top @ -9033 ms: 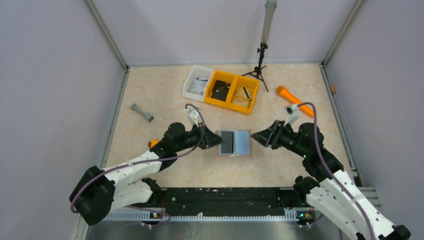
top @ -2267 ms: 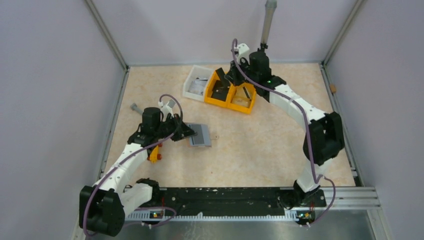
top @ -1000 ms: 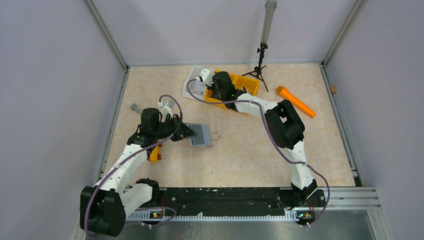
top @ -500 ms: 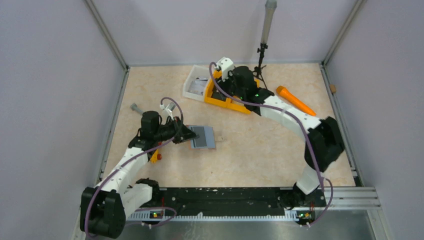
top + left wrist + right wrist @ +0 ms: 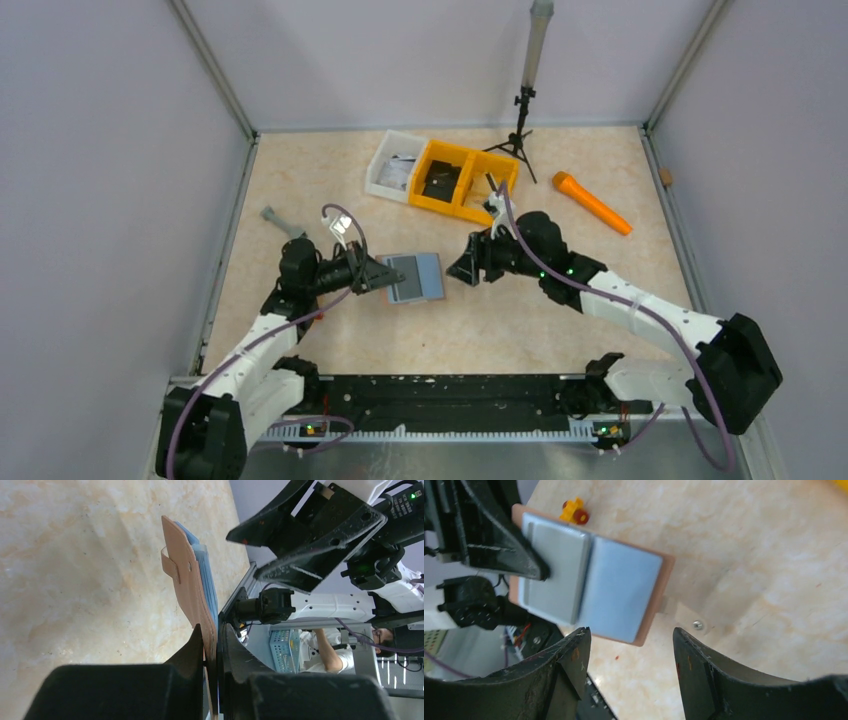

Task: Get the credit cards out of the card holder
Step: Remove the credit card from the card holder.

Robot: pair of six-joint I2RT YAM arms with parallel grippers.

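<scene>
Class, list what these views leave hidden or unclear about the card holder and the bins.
- Left wrist view: card holder seen edge-on, inside hidden.
- Right wrist view: left gripper covers part of one pane; any card there unclear.
- Top view: dark item in the yellow bin too small to identify.

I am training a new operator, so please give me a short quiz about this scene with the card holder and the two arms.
1. Which fingers grip the card holder?
2. True or false: the right fingers are shut on a card.
3. The holder's visible inside is: A) green, B) pale blue-grey, C) yellow.
Key: 1. the left fingers, at the holder's edge; 2. false, they stand open and hold nothing; 3. B.
</scene>
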